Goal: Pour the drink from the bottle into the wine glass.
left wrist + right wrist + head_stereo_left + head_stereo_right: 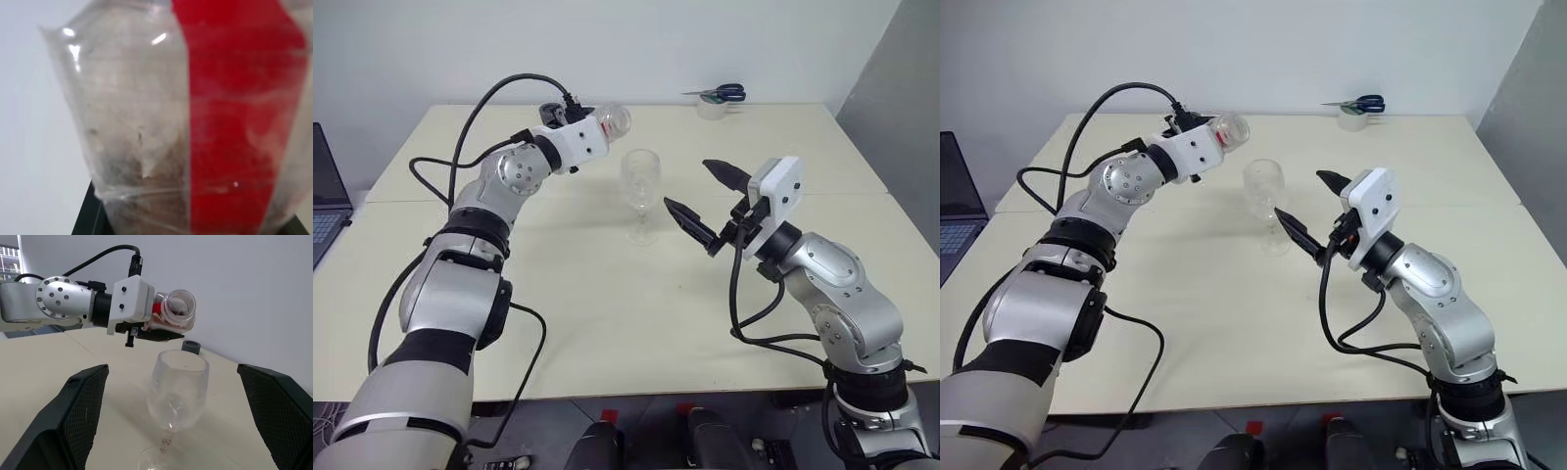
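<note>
Spreading our right gripper [698, 189] wide at centre right, we are gripping nothing beside the clear wine glass [641, 192], where reddish specks are showing in the stem below the empty bowl. Beyond, upper centre, our left gripper [159, 334] is clamping the tipped clear plastic bottle [610, 122] above the rim.

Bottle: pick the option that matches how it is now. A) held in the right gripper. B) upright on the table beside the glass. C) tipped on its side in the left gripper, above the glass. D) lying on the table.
C: the bottle lies about level in the left gripper, open mouth above the wine glass.
</note>
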Controlling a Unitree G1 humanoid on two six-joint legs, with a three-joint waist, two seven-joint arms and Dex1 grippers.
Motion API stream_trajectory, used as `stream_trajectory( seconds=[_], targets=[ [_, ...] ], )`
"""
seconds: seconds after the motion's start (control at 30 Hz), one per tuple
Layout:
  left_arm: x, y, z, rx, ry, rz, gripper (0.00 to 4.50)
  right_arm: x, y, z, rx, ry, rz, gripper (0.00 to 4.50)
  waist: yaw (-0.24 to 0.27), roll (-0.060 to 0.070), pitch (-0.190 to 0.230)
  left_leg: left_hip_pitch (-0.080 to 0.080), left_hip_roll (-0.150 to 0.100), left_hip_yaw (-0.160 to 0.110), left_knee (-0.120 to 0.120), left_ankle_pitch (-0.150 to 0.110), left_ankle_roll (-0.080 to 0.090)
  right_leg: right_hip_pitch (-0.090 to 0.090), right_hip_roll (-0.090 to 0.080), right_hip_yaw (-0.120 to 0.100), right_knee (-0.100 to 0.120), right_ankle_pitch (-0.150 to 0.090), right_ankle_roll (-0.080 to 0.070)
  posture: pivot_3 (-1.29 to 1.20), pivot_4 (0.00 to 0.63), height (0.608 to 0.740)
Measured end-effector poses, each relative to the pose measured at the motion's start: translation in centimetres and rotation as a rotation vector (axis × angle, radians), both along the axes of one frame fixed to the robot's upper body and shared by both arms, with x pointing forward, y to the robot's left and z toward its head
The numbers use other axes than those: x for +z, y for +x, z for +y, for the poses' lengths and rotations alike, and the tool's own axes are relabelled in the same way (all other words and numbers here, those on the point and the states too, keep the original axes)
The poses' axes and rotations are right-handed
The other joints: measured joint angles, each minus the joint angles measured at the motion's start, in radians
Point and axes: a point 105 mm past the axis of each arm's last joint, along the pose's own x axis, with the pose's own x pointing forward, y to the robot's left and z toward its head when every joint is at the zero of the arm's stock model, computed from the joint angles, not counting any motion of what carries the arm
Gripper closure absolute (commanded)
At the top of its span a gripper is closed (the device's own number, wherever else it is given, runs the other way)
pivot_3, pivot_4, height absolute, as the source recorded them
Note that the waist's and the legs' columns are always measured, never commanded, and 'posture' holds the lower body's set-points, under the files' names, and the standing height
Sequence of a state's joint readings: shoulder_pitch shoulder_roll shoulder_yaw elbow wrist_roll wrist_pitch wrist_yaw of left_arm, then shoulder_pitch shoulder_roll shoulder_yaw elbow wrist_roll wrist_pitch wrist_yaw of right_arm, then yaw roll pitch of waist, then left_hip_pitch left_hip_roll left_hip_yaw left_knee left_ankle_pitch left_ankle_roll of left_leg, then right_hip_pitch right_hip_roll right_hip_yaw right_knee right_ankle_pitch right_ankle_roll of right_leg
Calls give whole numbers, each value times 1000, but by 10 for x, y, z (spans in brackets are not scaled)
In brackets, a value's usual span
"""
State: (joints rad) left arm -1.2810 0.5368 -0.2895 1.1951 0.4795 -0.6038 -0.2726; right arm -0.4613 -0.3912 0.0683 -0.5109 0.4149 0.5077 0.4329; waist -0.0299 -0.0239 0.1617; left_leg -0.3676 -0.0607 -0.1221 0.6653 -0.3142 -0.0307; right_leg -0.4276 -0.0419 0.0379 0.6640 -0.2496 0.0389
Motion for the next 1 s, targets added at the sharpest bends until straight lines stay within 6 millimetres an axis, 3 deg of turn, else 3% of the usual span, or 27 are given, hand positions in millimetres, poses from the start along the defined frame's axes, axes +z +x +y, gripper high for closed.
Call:
stream_trajectory(
  seconds=[1.0],
  targets=[
    [11,2,-4,22,272,-114,2891,0,-1,5,-14,7,-13,0,-1,0,0,-1,0,1,0,0,0,-2,2,1,1,0,0,0,150,740]
  ],
)
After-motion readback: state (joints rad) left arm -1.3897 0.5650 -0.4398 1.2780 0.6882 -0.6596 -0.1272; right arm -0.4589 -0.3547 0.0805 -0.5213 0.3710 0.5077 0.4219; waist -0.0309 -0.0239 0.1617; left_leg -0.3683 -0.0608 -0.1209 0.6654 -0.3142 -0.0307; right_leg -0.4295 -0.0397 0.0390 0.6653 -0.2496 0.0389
